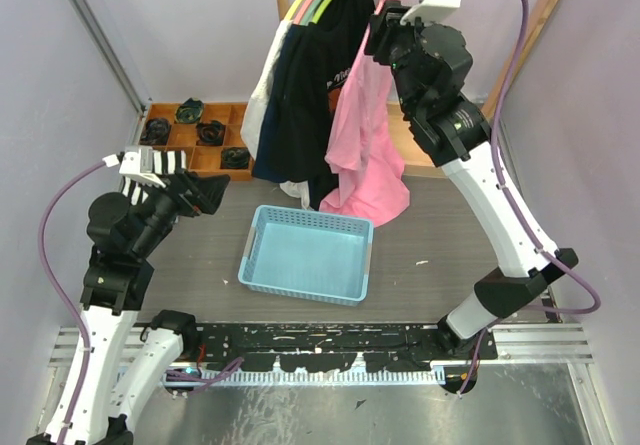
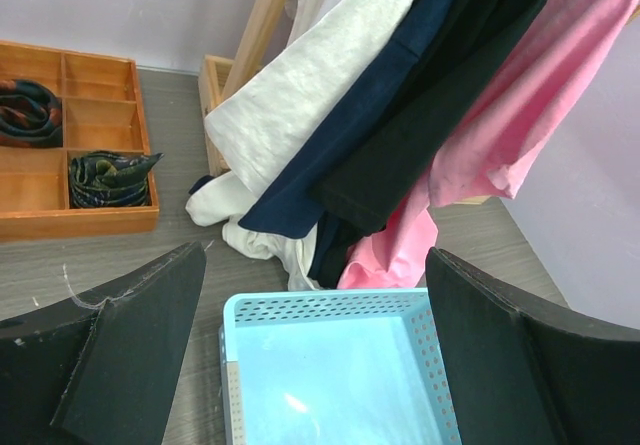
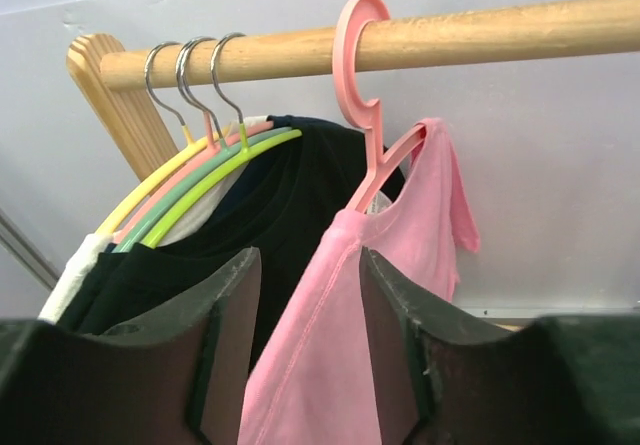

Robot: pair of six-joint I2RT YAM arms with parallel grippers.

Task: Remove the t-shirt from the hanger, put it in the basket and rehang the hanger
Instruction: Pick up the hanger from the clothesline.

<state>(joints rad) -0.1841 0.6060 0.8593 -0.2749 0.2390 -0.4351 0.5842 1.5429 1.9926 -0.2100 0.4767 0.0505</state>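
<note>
The right claw (image 3: 310, 265) straddles the pink t-shirt (image 3: 430, 215) shoulder, the hanger (image 3: 371, 135) just above it, positioned to tug the fabric free; whether it grips is unclear. The left claw (image 2: 315, 260) hangs released.

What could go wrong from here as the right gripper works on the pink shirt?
The right gripper straddles the shoulder of the pink t-shirt, draped on the pink hanger: a pull might drag that hanger's hook off the wooden rod. The black t-shirt hangs right beside it, so a finger could snag that too.
</note>
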